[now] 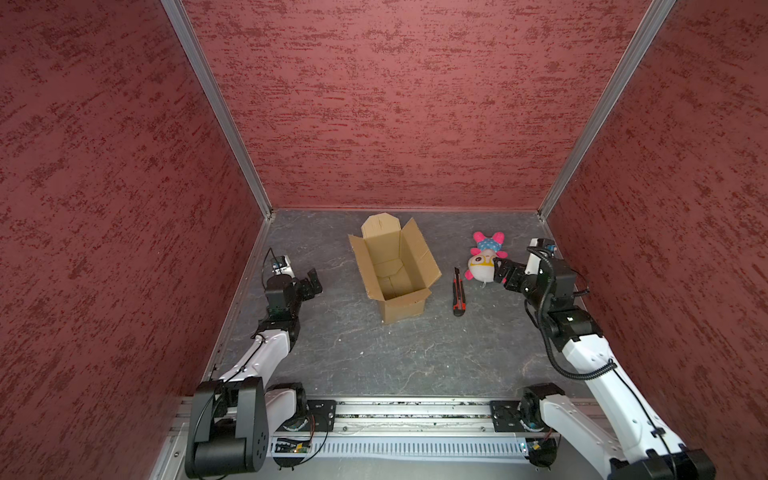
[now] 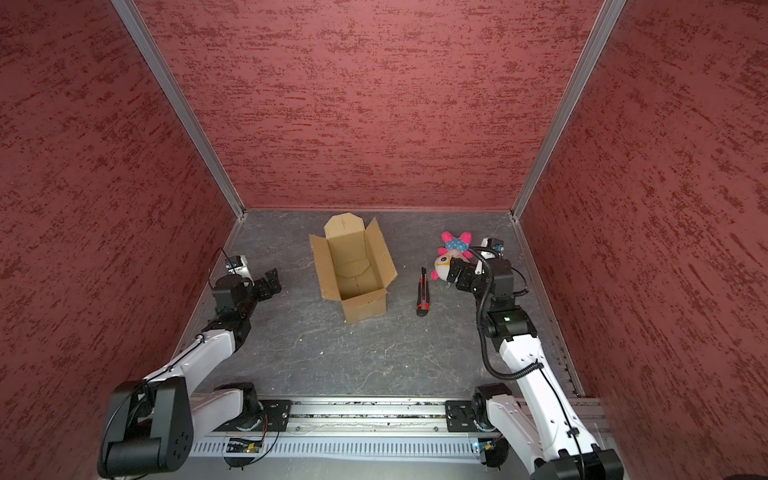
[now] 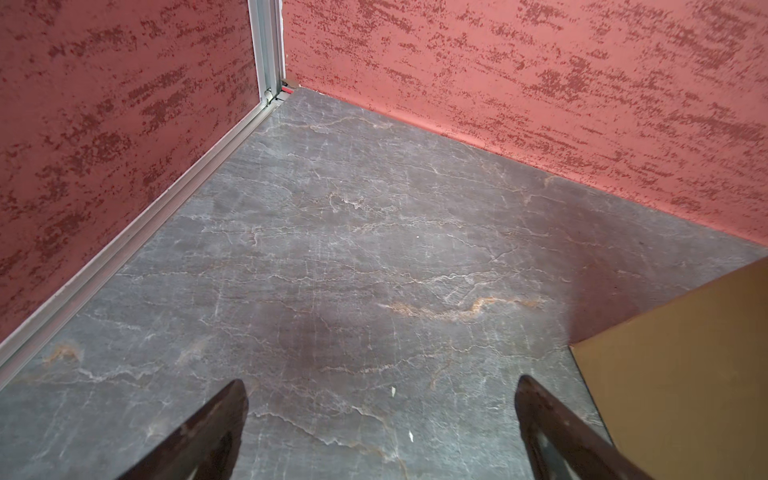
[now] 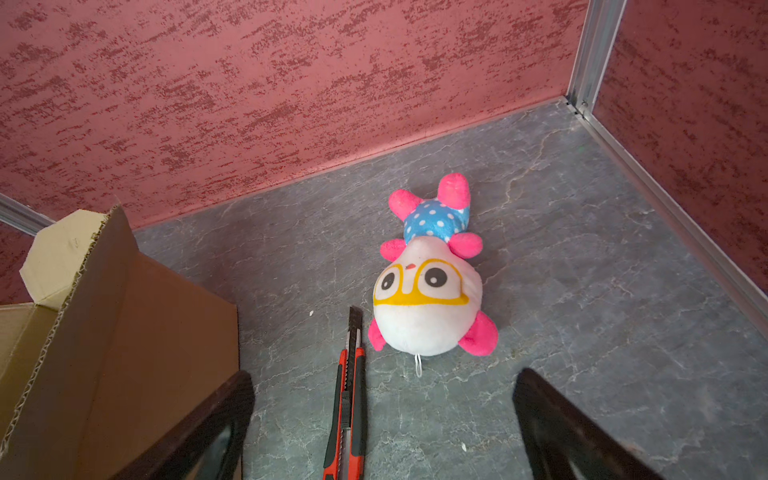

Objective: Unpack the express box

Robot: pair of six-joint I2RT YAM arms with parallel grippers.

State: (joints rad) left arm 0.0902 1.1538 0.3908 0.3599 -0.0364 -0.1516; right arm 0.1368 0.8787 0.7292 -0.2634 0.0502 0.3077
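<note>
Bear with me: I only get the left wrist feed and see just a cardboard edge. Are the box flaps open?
Observer: Yes. In both top views the express box stands with its flaps spread and nothing visible inside.
Operator: Anything lying near it?
Observer: A plush toy lies on the table, to the right of the box.
Operator: Is either arm holding the knife?
Observer: No. The utility knife lies flat on the table between the box and the toy.
</note>
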